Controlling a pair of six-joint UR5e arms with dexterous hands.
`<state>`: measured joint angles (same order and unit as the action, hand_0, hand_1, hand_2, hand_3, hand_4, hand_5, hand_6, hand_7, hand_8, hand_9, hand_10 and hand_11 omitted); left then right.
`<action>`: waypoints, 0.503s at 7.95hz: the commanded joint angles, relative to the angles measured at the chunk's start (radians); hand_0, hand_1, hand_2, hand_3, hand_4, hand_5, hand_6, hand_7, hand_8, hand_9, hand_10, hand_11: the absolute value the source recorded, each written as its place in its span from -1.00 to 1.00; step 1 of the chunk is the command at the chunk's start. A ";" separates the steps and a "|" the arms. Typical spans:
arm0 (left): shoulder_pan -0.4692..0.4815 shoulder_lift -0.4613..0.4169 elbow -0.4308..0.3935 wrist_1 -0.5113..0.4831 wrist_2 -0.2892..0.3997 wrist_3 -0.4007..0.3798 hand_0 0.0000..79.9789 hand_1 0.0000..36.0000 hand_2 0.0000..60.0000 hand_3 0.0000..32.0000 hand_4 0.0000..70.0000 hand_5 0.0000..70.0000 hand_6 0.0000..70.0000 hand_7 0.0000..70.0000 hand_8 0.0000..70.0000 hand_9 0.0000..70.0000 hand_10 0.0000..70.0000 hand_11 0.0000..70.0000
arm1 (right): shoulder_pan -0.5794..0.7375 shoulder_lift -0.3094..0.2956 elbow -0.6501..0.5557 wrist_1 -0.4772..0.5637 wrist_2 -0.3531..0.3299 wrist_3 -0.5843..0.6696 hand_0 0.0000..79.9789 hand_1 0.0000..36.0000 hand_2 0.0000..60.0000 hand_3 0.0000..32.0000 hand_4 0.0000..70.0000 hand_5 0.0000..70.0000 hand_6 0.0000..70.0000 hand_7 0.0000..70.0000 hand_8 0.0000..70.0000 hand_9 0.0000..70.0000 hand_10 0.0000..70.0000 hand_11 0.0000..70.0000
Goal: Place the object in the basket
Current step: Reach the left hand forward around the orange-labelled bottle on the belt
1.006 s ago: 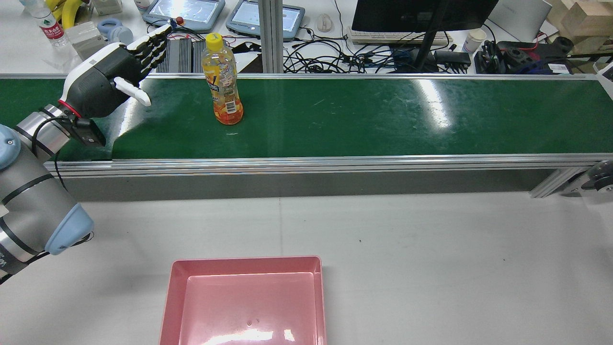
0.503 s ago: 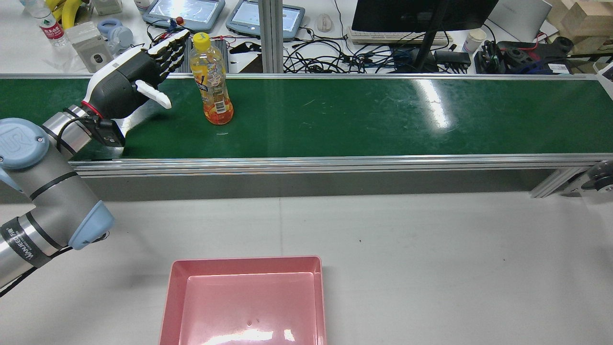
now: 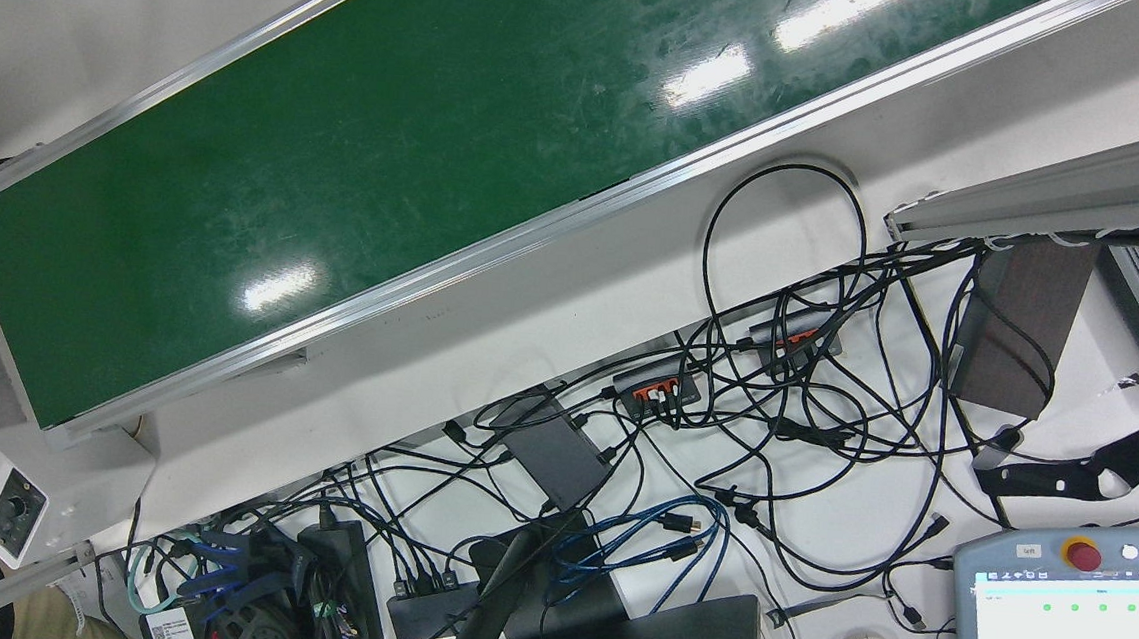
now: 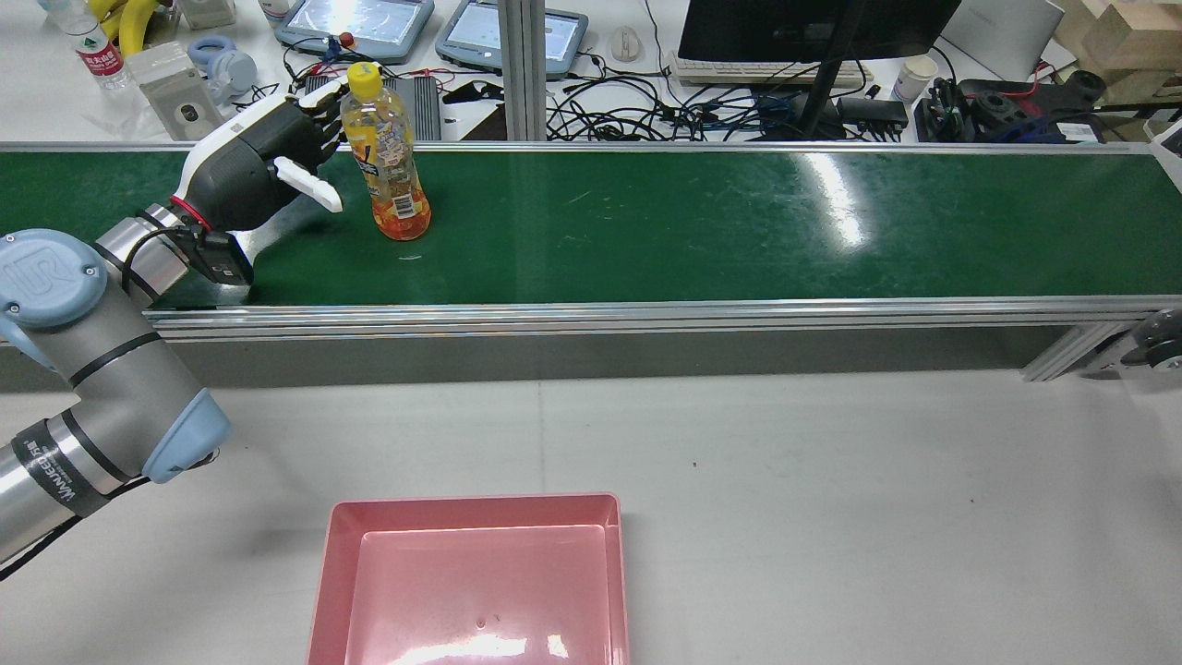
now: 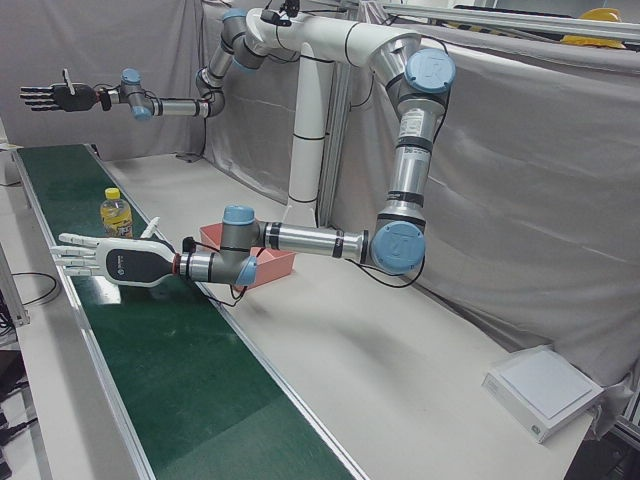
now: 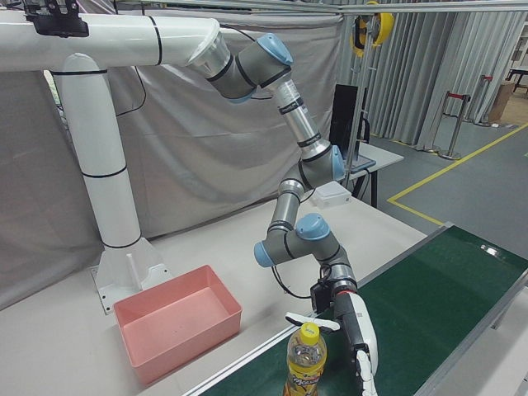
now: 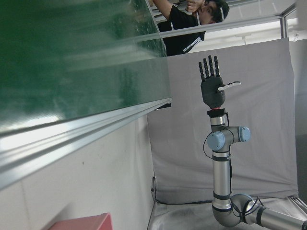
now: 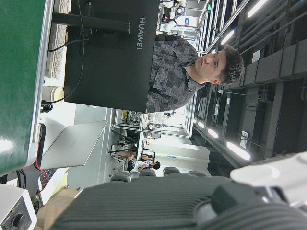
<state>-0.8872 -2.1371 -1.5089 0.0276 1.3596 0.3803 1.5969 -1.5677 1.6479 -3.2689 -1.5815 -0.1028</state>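
Note:
An orange drink bottle (image 4: 385, 162) with a yellow cap stands upright on the green conveyor belt (image 4: 702, 226). My left hand (image 4: 263, 166) is just left of it, open, its fingers reaching behind the bottle's upper part and its thumb short of the label. The left-front view shows that hand (image 5: 110, 258) flat and spread in front of the bottle (image 5: 117, 215); the right-front view has the hand (image 6: 363, 342) beside the bottle (image 6: 305, 360). My right hand (image 5: 55, 97) is raised high and open, also clear in the left hand view (image 7: 211, 84). The pink basket (image 4: 331, 554) sits empty on the white table.
Behind the belt's far rail lie cables (image 4: 646, 106), a monitor (image 4: 813, 28), teach pendants (image 4: 360, 23) and a water bottle (image 4: 92, 42). The belt's aluminium rail (image 4: 591, 314) separates belt and table. A person (image 8: 192, 72) stands past the monitor.
The bottle has travelled left along the belt. My left hand has swung right and forward, closing the gap until its fingers are behind the bottle.

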 commanded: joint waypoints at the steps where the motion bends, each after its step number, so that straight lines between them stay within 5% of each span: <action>1: 0.019 -0.012 0.001 -0.011 0.007 -0.007 0.44 -0.84 -1.00 -1.00 -0.71 -0.76 -1.00 -1.00 -0.99 -0.96 -0.95 -0.88 | 0.000 0.000 0.001 0.000 0.000 0.000 -1.00 -1.00 -1.00 -1.00 -1.00 -1.00 -1.00 -1.00 -1.00 -1.00 -1.00 -1.00; 4: 0.019 -0.033 0.004 -0.024 0.056 -0.067 0.45 -0.76 -1.00 -1.00 -0.67 -0.69 -1.00 -1.00 -0.97 -0.94 -0.89 -0.80 | 0.000 0.000 0.001 0.000 0.000 0.000 -1.00 -1.00 -1.00 -1.00 -1.00 -1.00 -1.00 -1.00 -1.00 -1.00 -1.00 -1.00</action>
<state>-0.8691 -2.1575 -1.5065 0.0143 1.3877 0.3622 1.5969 -1.5677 1.6489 -3.2689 -1.5815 -0.1028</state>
